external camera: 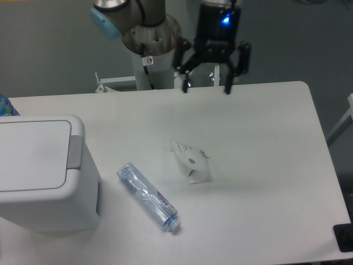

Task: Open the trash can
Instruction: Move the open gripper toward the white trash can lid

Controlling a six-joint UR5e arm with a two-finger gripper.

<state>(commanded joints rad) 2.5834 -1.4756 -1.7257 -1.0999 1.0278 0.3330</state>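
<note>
The trash can (41, 176) is a large boxy white bin at the left edge of the table. Its flat white lid is down, with a grey push tab (75, 152) on its right side. My gripper (206, 87) hangs over the far edge of the table, well to the right of and behind the bin. Its two black fingers are spread apart with nothing between them.
A clear plastic bottle (148, 197) lies on the white table (265, 165) just right of the bin. A crumpled white packet (191, 162) lies near the middle. The arm's base (149, 49) stands behind the far edge. A blue object (4, 105) shows at far left.
</note>
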